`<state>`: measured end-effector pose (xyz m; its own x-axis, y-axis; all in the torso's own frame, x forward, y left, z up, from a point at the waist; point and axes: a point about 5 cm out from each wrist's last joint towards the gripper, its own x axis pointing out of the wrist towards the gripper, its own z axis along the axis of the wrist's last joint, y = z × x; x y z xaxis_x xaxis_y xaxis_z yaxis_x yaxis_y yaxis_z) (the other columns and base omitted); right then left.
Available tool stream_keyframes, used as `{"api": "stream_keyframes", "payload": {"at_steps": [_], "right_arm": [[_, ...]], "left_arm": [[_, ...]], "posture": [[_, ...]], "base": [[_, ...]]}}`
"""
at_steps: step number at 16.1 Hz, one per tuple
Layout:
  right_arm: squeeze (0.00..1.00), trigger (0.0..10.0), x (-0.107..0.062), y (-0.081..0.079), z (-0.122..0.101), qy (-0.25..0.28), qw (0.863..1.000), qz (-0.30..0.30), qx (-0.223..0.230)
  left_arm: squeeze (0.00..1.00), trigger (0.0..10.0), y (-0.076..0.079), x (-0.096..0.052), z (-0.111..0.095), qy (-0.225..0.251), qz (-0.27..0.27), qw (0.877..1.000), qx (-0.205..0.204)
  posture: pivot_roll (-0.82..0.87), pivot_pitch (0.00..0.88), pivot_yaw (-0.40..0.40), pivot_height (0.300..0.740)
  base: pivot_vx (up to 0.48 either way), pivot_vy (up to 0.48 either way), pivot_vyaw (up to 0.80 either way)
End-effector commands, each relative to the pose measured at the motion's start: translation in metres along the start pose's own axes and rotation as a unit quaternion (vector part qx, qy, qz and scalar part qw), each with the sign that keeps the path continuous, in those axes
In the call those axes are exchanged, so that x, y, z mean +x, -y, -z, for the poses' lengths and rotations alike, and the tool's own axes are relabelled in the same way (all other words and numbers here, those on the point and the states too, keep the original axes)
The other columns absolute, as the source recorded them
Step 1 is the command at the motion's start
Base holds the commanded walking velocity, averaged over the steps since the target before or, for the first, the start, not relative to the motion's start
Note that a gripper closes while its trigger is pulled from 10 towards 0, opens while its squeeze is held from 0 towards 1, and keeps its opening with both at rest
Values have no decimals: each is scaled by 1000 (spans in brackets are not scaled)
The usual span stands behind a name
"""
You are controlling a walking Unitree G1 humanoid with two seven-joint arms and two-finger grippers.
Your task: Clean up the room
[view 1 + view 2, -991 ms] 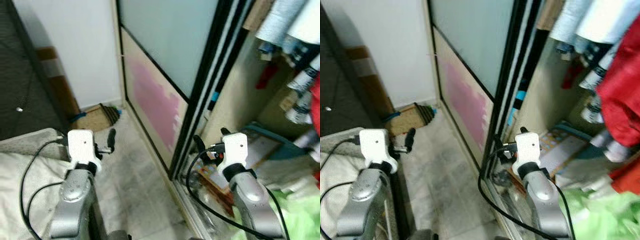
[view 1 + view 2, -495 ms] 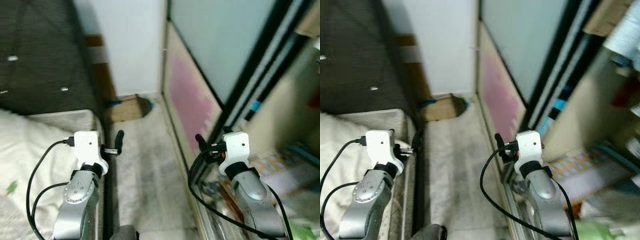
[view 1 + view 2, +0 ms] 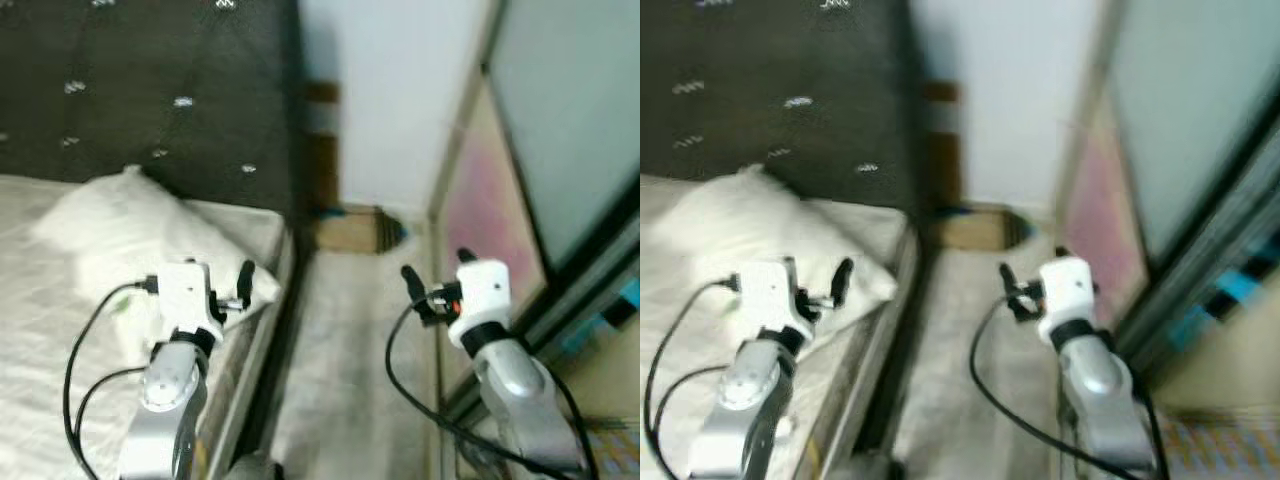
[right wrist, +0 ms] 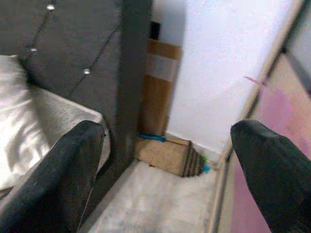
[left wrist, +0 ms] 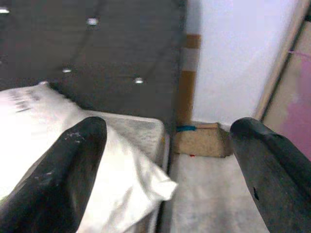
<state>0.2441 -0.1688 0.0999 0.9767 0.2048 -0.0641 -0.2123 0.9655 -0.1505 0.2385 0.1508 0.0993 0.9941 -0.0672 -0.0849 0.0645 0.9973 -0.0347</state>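
At far left, the bed (image 3: pixel 60 300) lies along the dark tufted headboard (image 3: pixel 150 90), with a white pillow (image 3: pixel 130 235) resting against it at the head end. The pillow lies askew, with a corner over the mattress edge, so it reads as misplaced. No other specific item to tidy can be identified, and neither gripper carries anything.

Left gripper (image 3: pixel 235 290) is held at mid height over the near right edge of the mattress, fingers (image 5: pixel 63 174) spread wide and empty. This is judged a neutral carry posture, not a reach.

Between bed and wardrobe runs a narrow strip of pale floor (image 3: pixel 350 380). At its far end, against the white wall (image 3: pixel 400 100), sits a brown cardboard box (image 3: pixel 350 228).

Right gripper (image 3: pixel 432 290) hangs over this strip, fingers (image 4: pixel 272 170) likewise parted and empty. Beside it on the right stands the sliding wardrobe door (image 3: pixel 560 150), with frosted upper panel and pinkish lower panel.

View differences: the head views are blurred and give the overall layout and both arms. The right wrist view resolves a taped cardboard sheet (image 4: pixel 159 92) upright between headboard and wall, plus blue tape on the box. The left wrist view shows the pillow corner overhanging the mattress edge.
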Motion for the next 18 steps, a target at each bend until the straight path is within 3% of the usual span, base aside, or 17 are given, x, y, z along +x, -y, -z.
{"api": "stream_keyframes", "payload": {"at_steps": [1,18], "right_arm": [[0,10000,4,-5,-3,7,1000,-8,3],[0,10000,9,-4,-6,18,1000,12,6]], "left_arm": [[0,10000,-7,1,-2,2,-11,1000,12],[0,10000,-4,4,-4,34,1,999,24]], "posture": [[24,0,-27,740],[20,0,-22,740]], "base": [[0,0,800],[0,0,800]]}}
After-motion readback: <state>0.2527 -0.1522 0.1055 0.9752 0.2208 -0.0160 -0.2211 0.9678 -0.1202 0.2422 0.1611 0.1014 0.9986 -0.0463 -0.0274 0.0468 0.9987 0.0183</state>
